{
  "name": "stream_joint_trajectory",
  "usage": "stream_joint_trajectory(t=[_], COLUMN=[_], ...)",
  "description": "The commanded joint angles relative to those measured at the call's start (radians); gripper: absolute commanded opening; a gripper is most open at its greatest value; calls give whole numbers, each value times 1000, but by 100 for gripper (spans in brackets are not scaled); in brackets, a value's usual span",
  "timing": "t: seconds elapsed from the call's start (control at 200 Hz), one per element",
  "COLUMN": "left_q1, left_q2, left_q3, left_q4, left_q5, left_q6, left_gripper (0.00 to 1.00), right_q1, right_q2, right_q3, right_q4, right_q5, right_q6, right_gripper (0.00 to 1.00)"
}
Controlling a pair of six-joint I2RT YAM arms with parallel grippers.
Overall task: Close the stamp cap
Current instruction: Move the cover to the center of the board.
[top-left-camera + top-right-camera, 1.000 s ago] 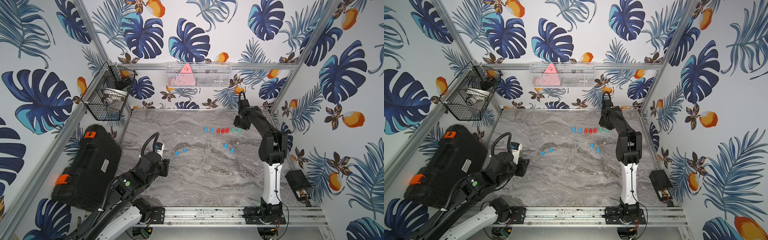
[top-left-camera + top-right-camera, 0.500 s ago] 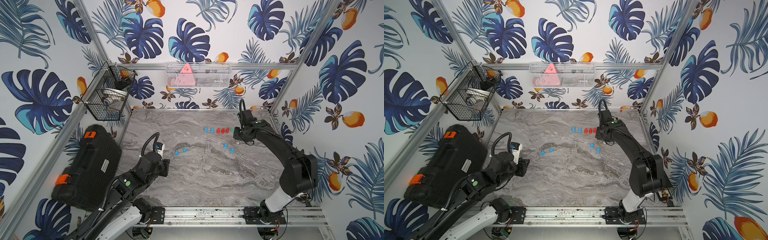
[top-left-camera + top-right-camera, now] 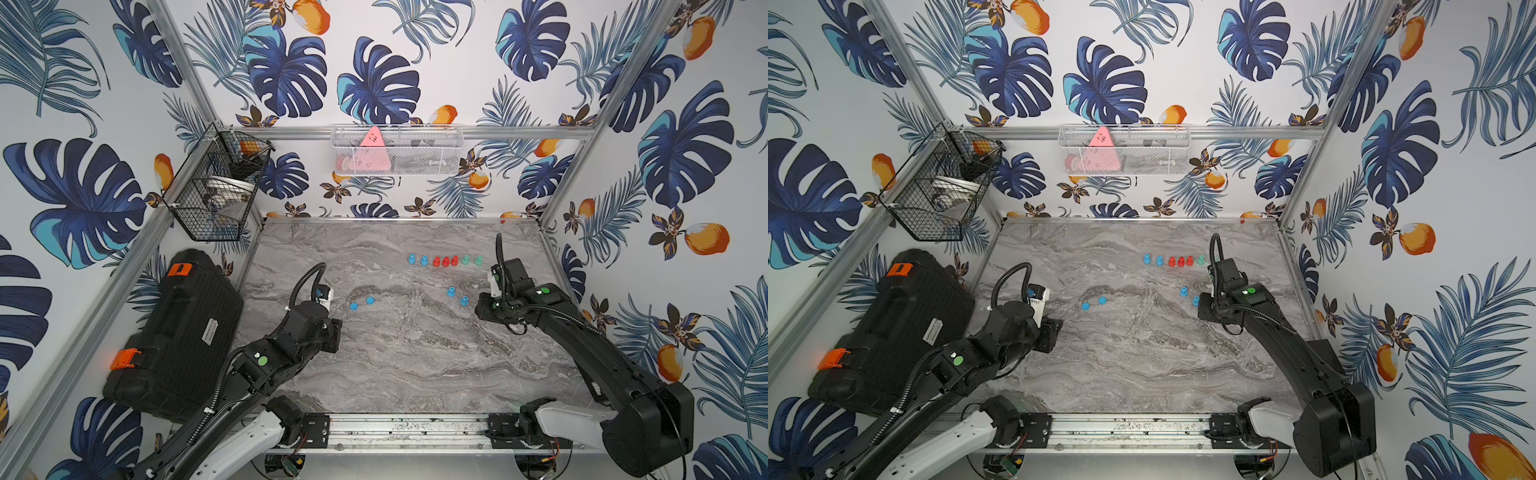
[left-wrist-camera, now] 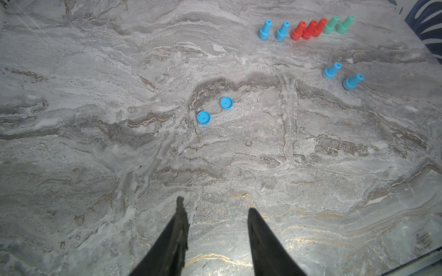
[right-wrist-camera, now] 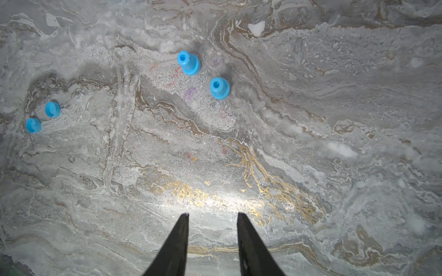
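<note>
Black arms [image 3: 582, 332], white base links [image 3: 245, 440], green dots [image 3: 261, 360], ribbed cables [image 3: 305, 278]

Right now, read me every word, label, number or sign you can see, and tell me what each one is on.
No text is clear enough to quote.
The white sticker on the black case: printed lines, too small to read.
The orange badge on that case: a dark mark, not legible.
The pink triangle in the white mesh basket: small dark marks, blurred.
The stamps and loose caps: no lettering visible.
</note>
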Motion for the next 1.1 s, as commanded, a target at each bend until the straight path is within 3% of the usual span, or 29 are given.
stream_joint_trajectory(t=[0.0, 0.42, 0.826, 1.096], left_q1=[-2, -3, 4, 67], left_q2=[10, 123, 373, 600], left_q3=[-3, -1, 96, 134], left_q4=[12, 30, 164, 313], left_q5=[10, 53, 132, 216], left_q6=[5, 4, -92, -174], left_gripper=[46, 46, 46, 45], right_q1=[2, 81, 146, 176], right_q2=[-45, -154, -210, -223], right_q3=[-69, -112, -121, -120], right_q4=[3, 18, 16, 15], right_q5=[15, 78, 139, 160], right_q6=[9, 56, 73, 78], right_gripper=[37, 37, 38, 39])
